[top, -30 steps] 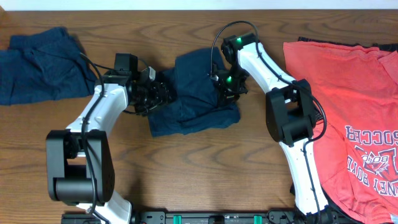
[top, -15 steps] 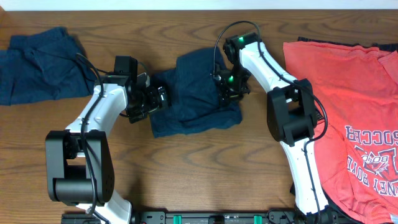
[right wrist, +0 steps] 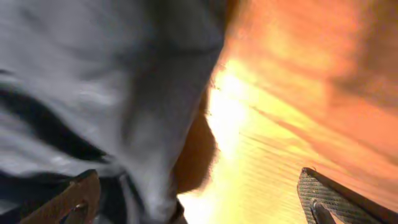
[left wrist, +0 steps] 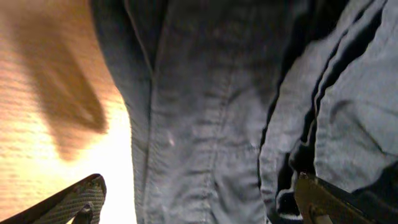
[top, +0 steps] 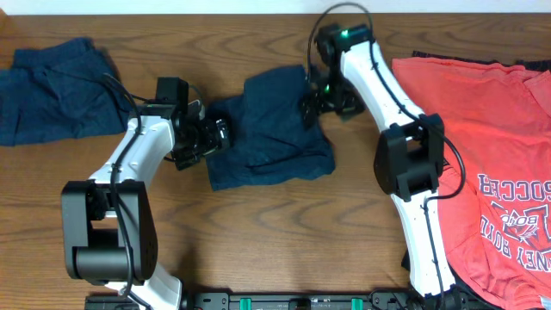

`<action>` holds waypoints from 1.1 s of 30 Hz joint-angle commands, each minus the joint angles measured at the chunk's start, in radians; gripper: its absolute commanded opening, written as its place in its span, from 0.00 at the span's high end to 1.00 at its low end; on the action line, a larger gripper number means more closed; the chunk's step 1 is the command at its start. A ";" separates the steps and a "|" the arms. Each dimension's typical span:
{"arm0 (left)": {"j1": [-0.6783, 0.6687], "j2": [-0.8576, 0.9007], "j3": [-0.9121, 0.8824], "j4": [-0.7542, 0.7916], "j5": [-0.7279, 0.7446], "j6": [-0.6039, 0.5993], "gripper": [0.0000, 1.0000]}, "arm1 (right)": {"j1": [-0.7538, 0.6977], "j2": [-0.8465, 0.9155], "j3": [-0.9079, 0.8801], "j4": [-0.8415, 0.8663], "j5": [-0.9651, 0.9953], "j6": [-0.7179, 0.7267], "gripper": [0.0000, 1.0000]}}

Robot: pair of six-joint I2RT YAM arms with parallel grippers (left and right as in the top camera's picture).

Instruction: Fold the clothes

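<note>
A brown wood-grain table [top: 284, 232] is seen from above. Near the middle of its far half lies a navy blue denim garment [top: 267, 129], folded into a rumpled, roughly square bundle with layered edges along its near side. The left gripper [top: 222, 136] sits at the bundle's left edge, its two dark fingers spread wide over seamed, creased fabric, pinching nothing. The right gripper [top: 320, 102] is at the bundle's far right corner, fingers likewise spread apart and empty, above cloth and bare wood. A second navy garment [top: 56, 90] lies crumpled at the far left corner. A coral-red shirt [top: 482, 129] with white and dark printed lettering is spread flat along the right edge
</note>
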 commanded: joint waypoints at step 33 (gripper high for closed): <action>0.039 0.180 -0.052 0.273 0.311 -0.035 0.02 | 0.020 -0.169 0.344 -0.145 -0.072 -0.084 0.01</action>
